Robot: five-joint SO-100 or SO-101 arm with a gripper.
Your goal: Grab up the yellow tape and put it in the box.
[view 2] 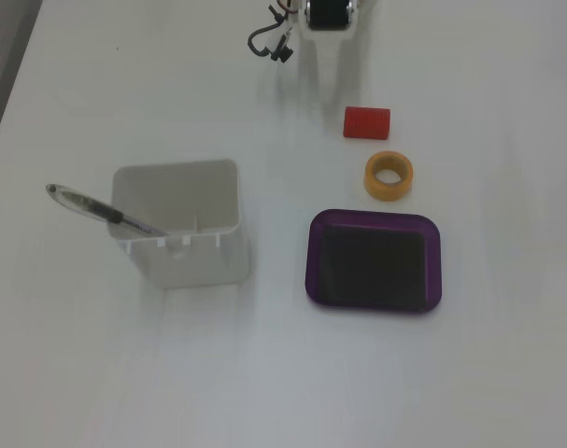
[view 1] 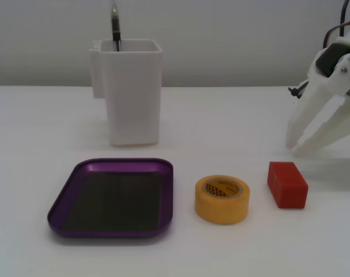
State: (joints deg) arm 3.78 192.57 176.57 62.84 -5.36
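Tape is the thing to reach: the yellow tape [view 1: 222,199] lies flat on the white table [view 1: 42,127], its hole facing up, so it has no long axis and any side is equal for gripping. In a fixed view from the front it sits between the box [view 1: 65,202] at its 9 o'clock and the red block [view 1: 287,184] at its 3 o'clock, near both but touching neither. The box is empty, its dark bottom bare.

The gripper [view 1: 296,144] stands well apart from the tape, at about 2 o'clock from it in this view, beyond the red block. Its two white fingers point down toward the table and are spread a little, a narrow gap between the tips, with nothing held.

In a fixed view from above, the tape [view 2: 389,175] lies at about 5 o'clock from the gripper base [view 2: 328,14], with the block [view 2: 367,121] almost on the way. I judge the coming move must pass over or beside the block, then come down on the ring.

The white container [view 1: 128,92] with a pen [view 1: 115,26] stands far off, at 11 o'clock from the tape.
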